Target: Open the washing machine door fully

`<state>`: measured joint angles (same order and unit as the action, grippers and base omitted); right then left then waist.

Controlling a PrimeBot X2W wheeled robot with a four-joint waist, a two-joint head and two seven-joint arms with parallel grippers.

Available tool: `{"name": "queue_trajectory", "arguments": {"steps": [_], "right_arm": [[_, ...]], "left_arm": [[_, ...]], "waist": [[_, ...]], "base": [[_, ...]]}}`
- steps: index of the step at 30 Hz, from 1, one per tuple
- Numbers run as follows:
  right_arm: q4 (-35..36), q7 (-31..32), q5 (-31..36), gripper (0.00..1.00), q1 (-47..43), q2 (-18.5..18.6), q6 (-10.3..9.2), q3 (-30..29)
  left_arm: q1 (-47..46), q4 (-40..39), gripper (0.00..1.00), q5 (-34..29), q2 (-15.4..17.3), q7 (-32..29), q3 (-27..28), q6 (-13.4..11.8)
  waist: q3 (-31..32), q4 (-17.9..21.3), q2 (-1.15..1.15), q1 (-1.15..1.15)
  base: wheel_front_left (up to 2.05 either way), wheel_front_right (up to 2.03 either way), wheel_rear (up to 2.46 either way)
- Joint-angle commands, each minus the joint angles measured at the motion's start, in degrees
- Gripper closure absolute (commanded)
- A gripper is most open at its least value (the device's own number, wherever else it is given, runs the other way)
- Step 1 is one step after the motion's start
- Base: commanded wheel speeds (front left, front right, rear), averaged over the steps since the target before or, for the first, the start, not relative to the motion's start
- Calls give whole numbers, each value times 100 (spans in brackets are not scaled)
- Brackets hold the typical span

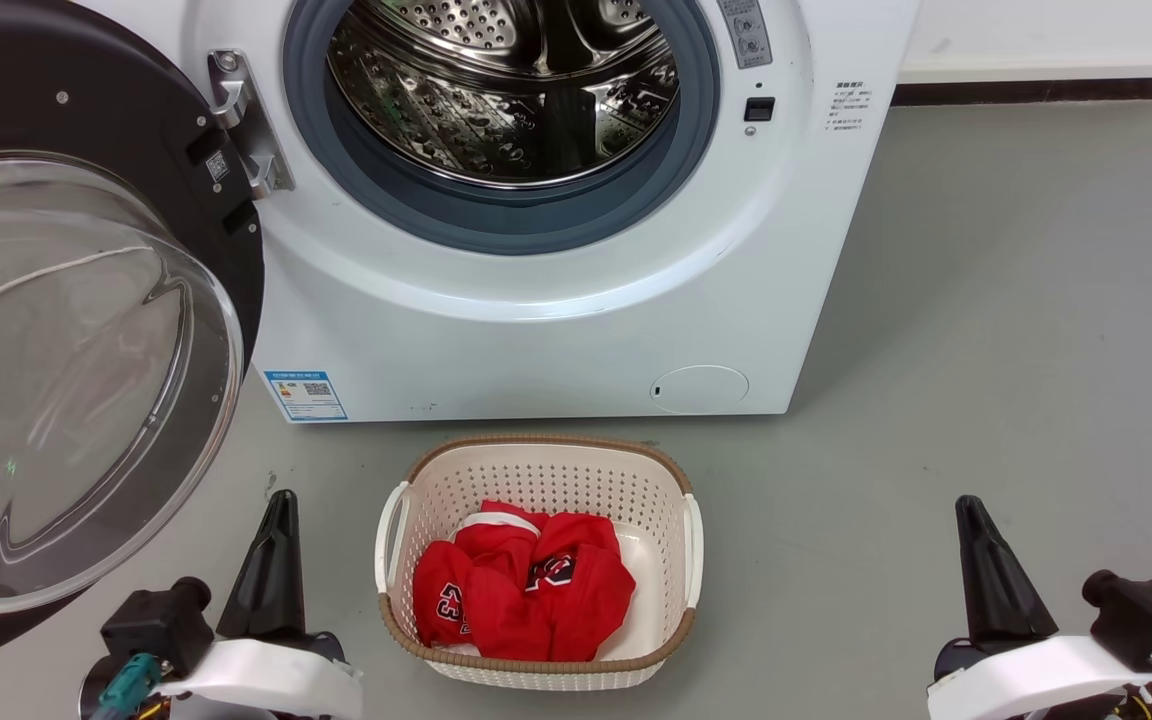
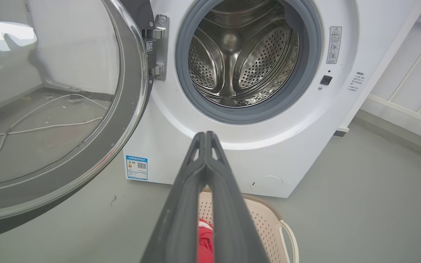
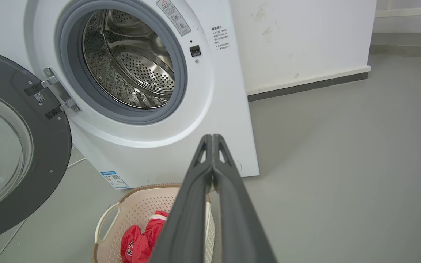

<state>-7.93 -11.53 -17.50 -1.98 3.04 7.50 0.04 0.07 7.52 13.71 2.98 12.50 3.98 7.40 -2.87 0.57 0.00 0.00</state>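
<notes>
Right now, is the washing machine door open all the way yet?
Mostly done: the washing machine door stands swung wide on its hinge, and the steel drum is uncovered. In hand: nothing; the left gripper and right gripper are shut, off the door. Left: maybe a last push, if the hinge allows.

Little of the print here can be read. The red jersey (image 1: pixel 526 600) in the laundry basket (image 1: pixel 546 443) bears dark, white-edged digits that look like 23, though they are seen at an angle and are not certain. On the washing machine (image 1: pixel 536 340), a blue energy label (image 1: pixel 305 396) with a QR code sits at the lower left of the front; its text is too small to read. A grey warning sticker (image 2: pixel 334 44) with a triangle sign stands right of the drum (image 2: pixel 239 58), and a small block of dark print (image 1: pixel 846 107) lies further right — illegible. The washing machine door (image 1: pixel 86 90) carries a small QR-code sticker (image 1: pixel 217 165) beside the hinge (image 1: pixel 246 125).
</notes>
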Motion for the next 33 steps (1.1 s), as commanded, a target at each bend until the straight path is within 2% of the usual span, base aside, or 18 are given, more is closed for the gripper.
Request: {"name": "queue_trajectory", "arguments": {"steps": [1,10,33], "right_arm": [[56,32,-281,100,160,52,0,-3],[-27,201,-1258,100,256,100,0,-13],[-188,576,-3216,100,428,162,0,-80]], "left_arm": [[-141,-65,100,258,18,-52,22,1],[-204,14,100,1223,15,-280,47,2],[-350,197,100,3200,9,-763,109,5]], "waist": [[3,-1,0,0],[24,-5,0,0],[75,-15,0,0]], "base": [[0,0,0],[0,0,0],[0,0,0]]}}
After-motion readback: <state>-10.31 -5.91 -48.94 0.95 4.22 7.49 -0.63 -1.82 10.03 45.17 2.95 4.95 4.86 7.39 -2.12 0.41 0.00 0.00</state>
